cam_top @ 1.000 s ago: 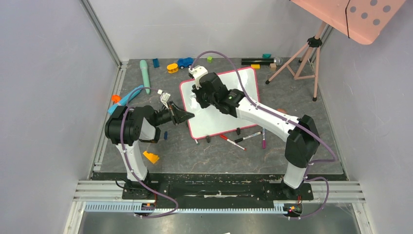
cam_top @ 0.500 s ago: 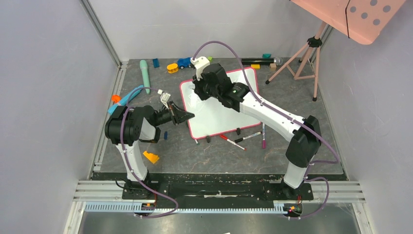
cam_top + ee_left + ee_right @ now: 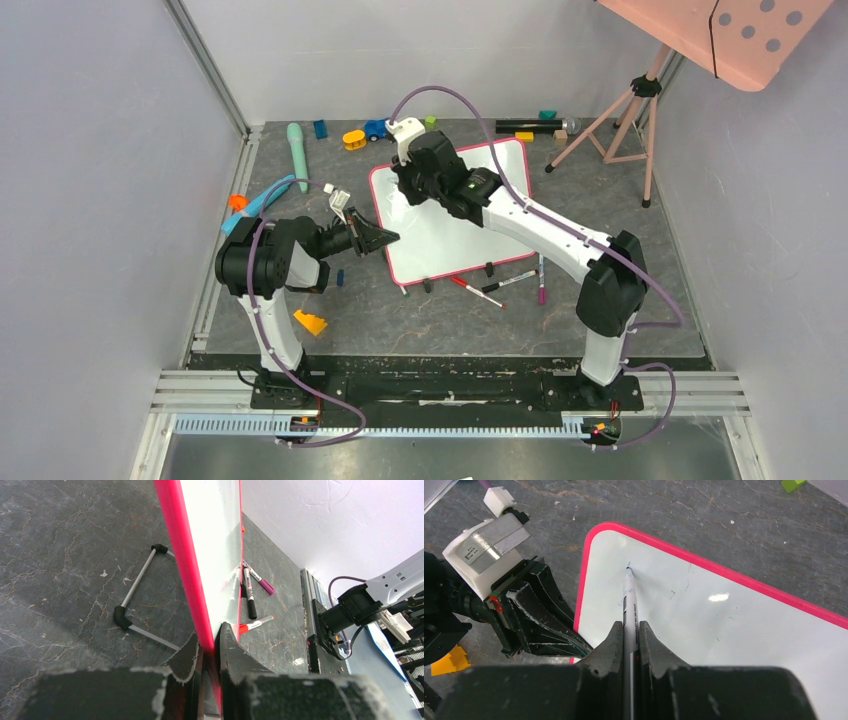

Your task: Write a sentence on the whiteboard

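The whiteboard [image 3: 445,245], white with a pink-red frame, lies tilted on the dark table. My left gripper [image 3: 386,238] is shut on the whiteboard's left frame edge [image 3: 186,565], one finger on each side of it [image 3: 210,636]. My right gripper [image 3: 628,626] is shut on a white marker [image 3: 629,597]. The marker tip rests on the board [image 3: 724,640] near its far left corner, beside a tiny blue mark. In the top view the right wrist [image 3: 432,172] is just right of that corner. No sentence is in view on the board, only faint specks.
Loose markers [image 3: 478,291] [image 3: 510,281] [image 3: 541,281] lie in front of the board next to its black clip feet [image 3: 489,268]. Toys line the back: a teal stick [image 3: 296,150], a yellow piece [image 3: 354,139], a blue car [image 3: 379,128]. A tripod [image 3: 625,115] stands back right. A yellow wedge [image 3: 310,322] lies near left.
The right arm has carried the marker up and farther back, toward the board's far left corner. The left arm and the board have stayed put.
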### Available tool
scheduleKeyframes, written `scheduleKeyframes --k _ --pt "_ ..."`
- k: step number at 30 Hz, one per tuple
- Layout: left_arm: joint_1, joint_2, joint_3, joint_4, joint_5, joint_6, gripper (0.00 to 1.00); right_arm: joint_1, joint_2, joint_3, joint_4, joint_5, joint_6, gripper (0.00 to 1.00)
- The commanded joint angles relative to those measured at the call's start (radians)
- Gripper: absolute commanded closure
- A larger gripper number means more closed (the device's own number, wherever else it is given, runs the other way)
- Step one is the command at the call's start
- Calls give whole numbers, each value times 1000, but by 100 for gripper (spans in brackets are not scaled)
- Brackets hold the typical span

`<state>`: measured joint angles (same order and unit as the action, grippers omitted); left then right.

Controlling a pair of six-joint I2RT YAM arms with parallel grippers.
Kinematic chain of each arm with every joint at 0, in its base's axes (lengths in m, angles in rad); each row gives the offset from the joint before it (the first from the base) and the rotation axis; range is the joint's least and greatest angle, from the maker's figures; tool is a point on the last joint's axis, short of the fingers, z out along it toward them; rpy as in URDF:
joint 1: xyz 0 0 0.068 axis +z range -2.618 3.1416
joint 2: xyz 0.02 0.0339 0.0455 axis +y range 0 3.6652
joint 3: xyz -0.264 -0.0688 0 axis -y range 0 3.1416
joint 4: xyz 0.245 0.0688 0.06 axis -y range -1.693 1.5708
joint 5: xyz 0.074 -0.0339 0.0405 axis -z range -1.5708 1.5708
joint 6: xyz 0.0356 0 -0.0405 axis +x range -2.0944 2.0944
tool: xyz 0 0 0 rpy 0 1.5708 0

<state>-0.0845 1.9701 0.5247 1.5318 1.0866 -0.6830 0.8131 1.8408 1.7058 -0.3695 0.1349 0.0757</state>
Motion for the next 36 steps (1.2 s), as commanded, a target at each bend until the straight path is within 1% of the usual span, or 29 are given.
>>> scheduleKeyframes --k 1,8,19,28,36 --pt "6 67 -26 25 -53 274 96 -3 12 38 15 41 -12 100" --pt "5 68 -27 25 -51 273 96 -2 37 61 -29 107 -16 100" --pt "5 66 -29 25 -58 275 96 -3 61 107 -95 170 -20 100" --pt "6 65 -30 25 -61 277 96 -3 36 68 -133 213 -26 100" --pt "6 65 -30 25 -61 277 96 -5 16 28 -152 215 -22 100"
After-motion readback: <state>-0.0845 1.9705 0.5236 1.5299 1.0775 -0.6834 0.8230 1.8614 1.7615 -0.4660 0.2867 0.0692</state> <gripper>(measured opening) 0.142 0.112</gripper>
